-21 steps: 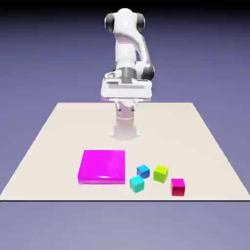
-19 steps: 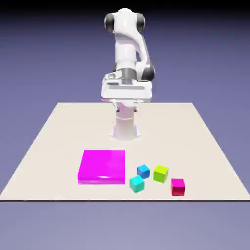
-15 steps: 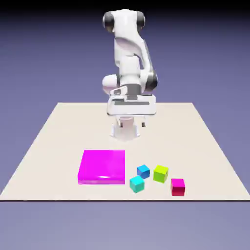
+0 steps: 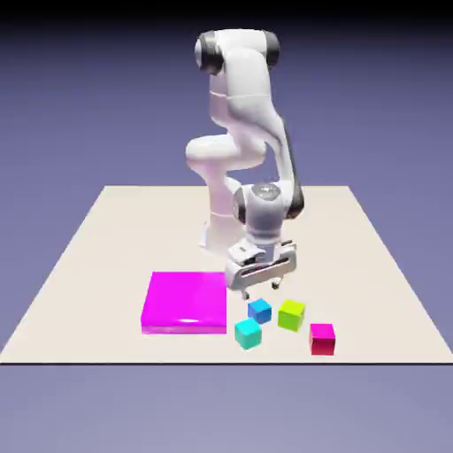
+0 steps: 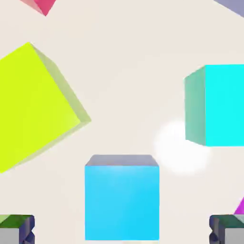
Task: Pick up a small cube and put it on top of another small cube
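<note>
The small blue cube [image 4: 259, 310] rests on the table right of the magenta slab. My gripper [image 4: 262, 289] hangs just above it, open, fingers apart and holding nothing. In the hand view the blue cube [image 5: 122, 198] lies low in the middle, between the two grey fingertips [image 5: 16, 228] at the bottom corners. A yellow-green cube [image 4: 291, 314] lies beside it, and a cyan-teal cube [image 4: 249, 333] sits in front. In the hand view the yellow-green cube [image 5: 33, 105] fills the left and the cyan-teal cube [image 5: 217, 105] shows at the right edge.
A flat magenta slab [image 4: 185, 302] lies toward the exterior view's left of the cubes. A crimson cube [image 4: 322, 338] stands nearest the table's front edge [image 4: 221, 361]; its corner [image 5: 42, 5] shows at the hand view's top.
The arm has swung down and forward from high near its base to just above the blue cube. The cubes and slab have not moved.
</note>
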Robot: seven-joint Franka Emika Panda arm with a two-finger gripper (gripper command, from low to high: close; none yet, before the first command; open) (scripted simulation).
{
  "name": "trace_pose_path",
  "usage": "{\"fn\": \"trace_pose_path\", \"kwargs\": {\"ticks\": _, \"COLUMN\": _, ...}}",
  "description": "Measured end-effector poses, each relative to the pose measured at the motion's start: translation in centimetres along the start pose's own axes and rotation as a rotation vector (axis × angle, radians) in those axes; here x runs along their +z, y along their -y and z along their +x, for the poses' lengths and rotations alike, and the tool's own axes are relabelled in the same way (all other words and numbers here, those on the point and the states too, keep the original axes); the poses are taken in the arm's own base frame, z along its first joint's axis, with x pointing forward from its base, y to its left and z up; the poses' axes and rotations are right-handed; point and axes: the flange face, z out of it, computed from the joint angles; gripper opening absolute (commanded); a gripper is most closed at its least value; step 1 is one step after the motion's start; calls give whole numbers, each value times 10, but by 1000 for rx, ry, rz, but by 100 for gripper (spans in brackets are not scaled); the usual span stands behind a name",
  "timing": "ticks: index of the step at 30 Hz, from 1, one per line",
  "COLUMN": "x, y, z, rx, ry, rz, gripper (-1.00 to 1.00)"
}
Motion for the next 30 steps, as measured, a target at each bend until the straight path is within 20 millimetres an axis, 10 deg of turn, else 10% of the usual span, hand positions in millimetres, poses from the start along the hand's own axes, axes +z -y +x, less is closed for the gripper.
{"fn": "trace_pose_path", "kwargs": {"ticks": 4, "x": 42, "y": 0, "z": -1, "rx": 0, "ry": 0, "rz": 0, "gripper": 0}}
{"fn": "trace_pose_path", "kwargs": {"ticks": 5, "x": 50, "y": 0, "z": -1, "rx": 0, "ry": 0, "rz": 1, "gripper": -100}}
{"fn": "trace_pose_path", "kwargs": {"ticks": 15, "x": -20, "y": -1, "z": -2, "rx": 0, "ry": 1, "rz": 0, "gripper": -100}}
{"fn": "trace_pose_path", "kwargs": {"ticks": 22, "x": -70, "y": -11, "z": 89, "rx": 186, "ry": 4, "rz": 4, "gripper": -100}}
{"fn": "trace_pose_path", "kwargs": {"ticks": 24, "x": -72, "y": -12, "z": 93, "rx": 194, "ry": 4, "rz": 4, "gripper": -100}}
{"fn": "trace_pose_path", "kwargs": {"ticks": 28, "x": -16, "y": -11, "z": 94, "rx": 194, "ry": 3, "rz": 3, "gripper": -100}}
{"fn": "trace_pose_path", "kwargs": {"ticks": 29, "x": -3, "y": -12, "z": 93, "rx": 194, "ry": 3, "rz": 3, "gripper": 100}}
{"fn": "trace_pose_path", "kwargs": {"ticks": 30, "x": -2, "y": -12, "z": 93, "rx": 194, "ry": 3, "rz": 3, "gripper": 100}}
